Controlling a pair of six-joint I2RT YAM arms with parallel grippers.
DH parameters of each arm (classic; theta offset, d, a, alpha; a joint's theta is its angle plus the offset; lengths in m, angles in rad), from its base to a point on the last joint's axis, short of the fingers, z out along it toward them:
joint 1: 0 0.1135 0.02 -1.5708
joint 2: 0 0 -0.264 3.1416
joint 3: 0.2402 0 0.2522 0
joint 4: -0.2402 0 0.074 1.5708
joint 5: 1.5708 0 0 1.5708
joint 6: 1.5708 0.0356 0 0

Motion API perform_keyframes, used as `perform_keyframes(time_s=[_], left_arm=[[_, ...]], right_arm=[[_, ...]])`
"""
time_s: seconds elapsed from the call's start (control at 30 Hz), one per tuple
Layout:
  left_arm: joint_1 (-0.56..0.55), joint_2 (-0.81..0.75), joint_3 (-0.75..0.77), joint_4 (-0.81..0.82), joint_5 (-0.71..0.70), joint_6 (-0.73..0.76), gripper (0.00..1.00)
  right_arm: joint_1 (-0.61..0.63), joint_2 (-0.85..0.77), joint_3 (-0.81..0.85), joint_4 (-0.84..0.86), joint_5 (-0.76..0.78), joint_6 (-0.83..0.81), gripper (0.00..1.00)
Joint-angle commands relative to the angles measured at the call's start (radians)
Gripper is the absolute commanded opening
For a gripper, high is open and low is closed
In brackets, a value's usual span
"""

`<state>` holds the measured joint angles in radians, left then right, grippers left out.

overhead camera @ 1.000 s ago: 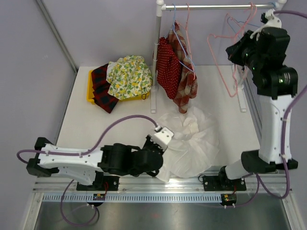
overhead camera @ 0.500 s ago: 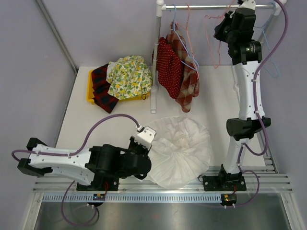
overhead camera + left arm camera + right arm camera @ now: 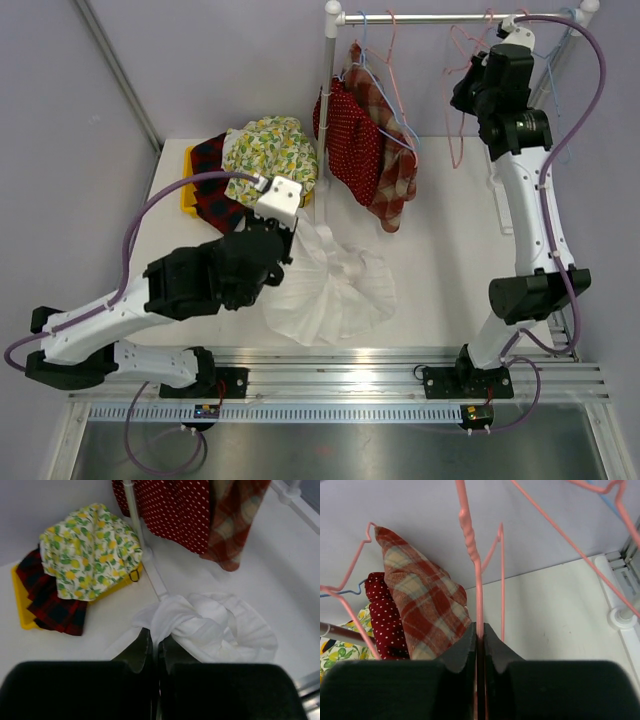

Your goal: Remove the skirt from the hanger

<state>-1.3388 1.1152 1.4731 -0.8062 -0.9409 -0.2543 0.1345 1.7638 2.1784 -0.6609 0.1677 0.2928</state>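
The white skirt (image 3: pixel 335 290) lies bunched on the table, off any hanger, with one end pulled up. My left gripper (image 3: pixel 297 232) is shut on that raised end, which also shows in the left wrist view, where the gripper (image 3: pixel 159 635) pinches the skirt (image 3: pixel 220 625). My right gripper (image 3: pixel 463 88) is high by the rail (image 3: pixel 440 16) and shut on a bare pink hanger (image 3: pixel 457 125). In the right wrist view the gripper (image 3: pixel 479 630) clamps the hanger's wire (image 3: pixel 472 565). I cannot tell whether its hook rests on the rail.
A red polka-dot garment (image 3: pixel 350 140) and a red plaid one (image 3: pixel 392 172) hang on the rail at the left. A yellow tray (image 3: pixel 187 190) at the back left holds a lemon-print cloth (image 3: pixel 268 150) and a dark tartan cloth (image 3: pixel 212 195). The rack's post (image 3: pixel 325 150) stands beside it.
My left gripper has lifted the skirt's edge and dragged it left and back towards the tray. My right gripper has carried the pink hanger down to the rail.
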Motion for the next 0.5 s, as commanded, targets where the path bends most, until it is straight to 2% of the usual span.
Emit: perform_keyframes(time_s=[0.0, 0.03, 0.07, 0.1, 0.13, 0.2, 0.23, 0.27, 0.3, 0.37, 0.4, 0.47], left_arm=[[0.088, 0.050, 0.157, 0.165, -0.009, 0.313, 0.00], [0.154, 0.064, 0.196, 0.192, 0.016, 0.349, 0.00], [0.202, 0.084, 0.234, 0.200, 0.045, 0.375, 0.00], [0.252, 0.119, 0.334, 0.199, 0.085, 0.410, 0.00], [0.359, 0.145, 0.383, 0.199, 0.159, 0.423, 0.00], [0.464, 0.236, 0.561, 0.178, 0.236, 0.438, 0.00], [0.551, 0.274, 0.634, 0.170, 0.301, 0.449, 0.00], [0.591, 0.314, 0.701, 0.162, 0.324, 0.457, 0.00], [0.630, 0.416, 0.851, 0.153, 0.342, 0.480, 0.00], [0.717, 0.522, 0.991, 0.154, 0.379, 0.501, 0.00], [0.771, 0.563, 1.042, 0.207, 0.381, 0.536, 0.00], [0.835, 0.620, 1.020, 0.293, 0.369, 0.535, 0.00]], right_arm=[[-0.004, -0.131, -0.048, 0.061, 0.044, 0.000, 0.16], [-0.004, -0.142, -0.061, 0.055, 0.050, 0.002, 0.28], [-0.004, -0.162, -0.065, 0.044, 0.055, 0.003, 0.52], [-0.003, -0.171, -0.075, 0.025, 0.059, 0.005, 0.70], [-0.004, -0.184, -0.084, 0.014, 0.068, 0.014, 0.91], [-0.004, -0.237, -0.150, 0.006, 0.078, 0.026, 0.99], [-0.004, -0.262, -0.182, 0.013, 0.084, 0.031, 0.99], [-0.004, -0.315, -0.218, 0.020, 0.085, 0.038, 0.99], [-0.004, -0.346, -0.292, 0.038, 0.082, 0.042, 0.99], [-0.004, -0.434, -0.368, 0.053, 0.061, 0.058, 0.99], [-0.004, -0.463, -0.441, 0.064, 0.050, 0.066, 0.99], [-0.003, -0.539, -0.505, 0.069, 0.015, 0.086, 1.00]])
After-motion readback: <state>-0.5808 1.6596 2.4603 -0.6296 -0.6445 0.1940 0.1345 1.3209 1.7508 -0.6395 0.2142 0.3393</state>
